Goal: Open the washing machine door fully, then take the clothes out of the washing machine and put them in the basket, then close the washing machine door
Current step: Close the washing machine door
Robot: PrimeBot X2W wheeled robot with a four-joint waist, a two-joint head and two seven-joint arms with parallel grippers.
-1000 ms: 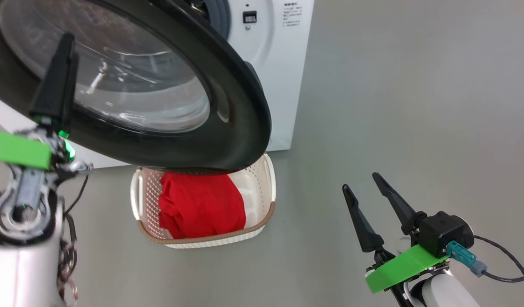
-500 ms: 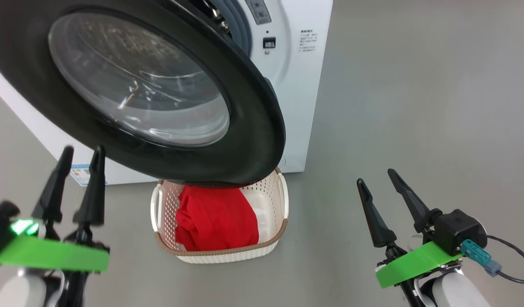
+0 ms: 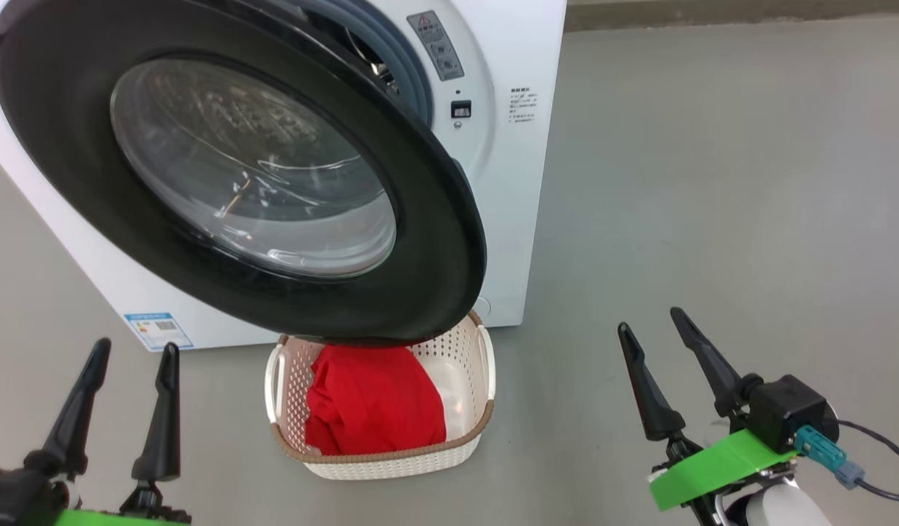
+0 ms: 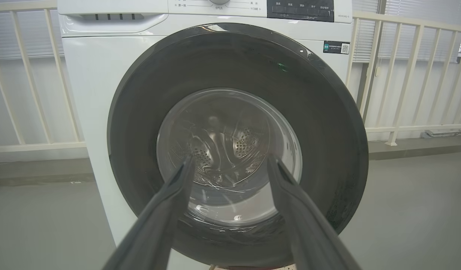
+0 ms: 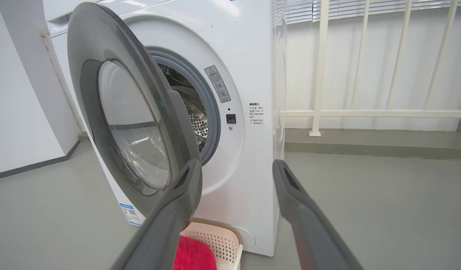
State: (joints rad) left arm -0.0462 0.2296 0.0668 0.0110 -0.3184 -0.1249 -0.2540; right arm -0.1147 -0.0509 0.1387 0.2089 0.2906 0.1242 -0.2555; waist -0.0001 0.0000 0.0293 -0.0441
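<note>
One basket (image 3: 391,457) between both end effectors (image 3: 137,345) (image 3: 650,320)

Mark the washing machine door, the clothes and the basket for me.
washing machine door (image 3: 55,146), head view, left of its black rim.
clothes (image 3: 376,402), head view, middle of the red fabric.
basket (image 3: 391,467), head view, white front wall.

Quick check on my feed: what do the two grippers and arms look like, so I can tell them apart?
Both the left gripper and the right gripper have two long black fingers tapering to points, mounted on a bright green bracket. The right one also carries a black boxy block with a teal connector and a dark cable, over a pale forearm.
</note>
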